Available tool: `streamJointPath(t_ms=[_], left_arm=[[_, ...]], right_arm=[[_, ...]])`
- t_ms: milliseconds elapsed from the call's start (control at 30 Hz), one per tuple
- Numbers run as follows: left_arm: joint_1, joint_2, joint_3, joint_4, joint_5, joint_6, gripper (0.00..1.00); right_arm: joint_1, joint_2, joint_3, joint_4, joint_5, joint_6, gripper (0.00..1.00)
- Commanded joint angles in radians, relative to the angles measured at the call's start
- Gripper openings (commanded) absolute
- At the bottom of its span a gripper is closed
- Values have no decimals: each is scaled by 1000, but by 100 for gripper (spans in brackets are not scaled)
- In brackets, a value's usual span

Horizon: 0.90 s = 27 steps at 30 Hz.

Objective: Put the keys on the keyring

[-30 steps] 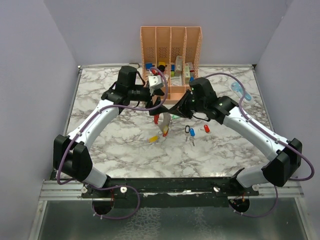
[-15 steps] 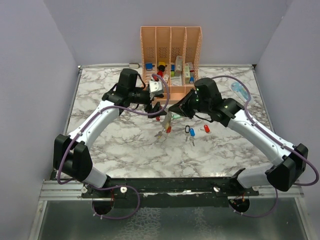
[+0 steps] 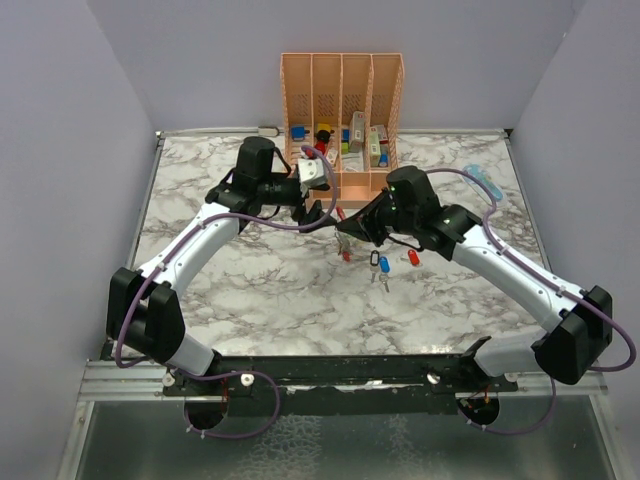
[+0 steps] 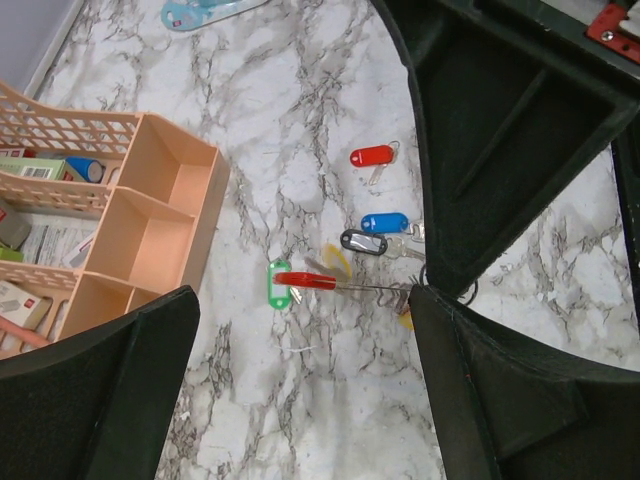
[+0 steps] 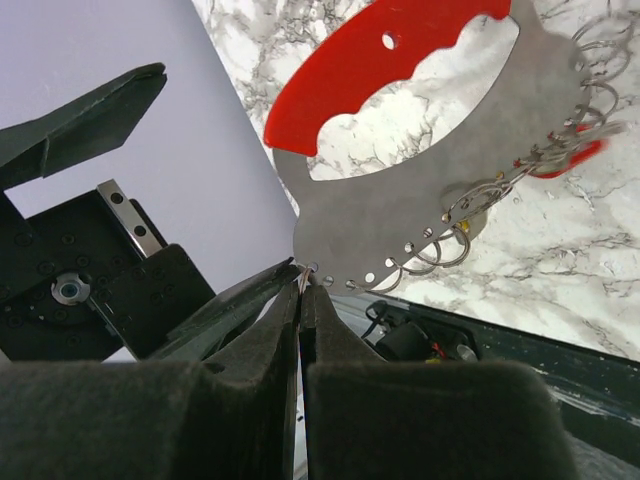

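— What does the overhead view show of the room?
— Pale lilac walls (image 3: 70, 150) close in three sides of a white marble table (image 3: 230, 290) veined in grey, with a metal rail (image 3: 130, 375) along its near edge. A peach organizer (image 3: 342, 75) stands against the back wall. The left gripper (image 3: 318, 212) and the right gripper (image 3: 348, 228) meet just in front of it, and the keyring (image 3: 342, 214) hangs between them above the marble. Three keys (image 3: 384, 265), black, blue and red, lie on the surface just to its right.
— And the left wrist camera?
— The left fingers (image 4: 100, 400) stand wide apart with nothing between them. Beyond them the keyring shows edge-on as a thin red and grey line. A green key (image 4: 278, 282) and a yellow key (image 4: 336, 262) sit just beside that line; whether they lie on the marble or hang from it cannot be told. A pale blue tool (image 4: 205, 10) lies near the far edge.
— The right wrist camera?
— The right fingers (image 5: 250, 340) are pressed together on a corner of the keyring's grey plate. Its red grip and row of wire loops spread out over the marble, with lilac wall to the left.
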Motion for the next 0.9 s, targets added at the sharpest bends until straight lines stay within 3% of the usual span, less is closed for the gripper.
streamJointPath(t_ms=[0,300,867], left_arm=[[-16,4,8,-35,90,48,90],[-18,-3,-5,-154,68,177,90],[-66,18,38,-115,98,133,92]], right_arm=[[-2,-40,3,58,2,52,1],[-2,-59,18,28,60,61,1],[-2,-38,9,73,26,74,1]])
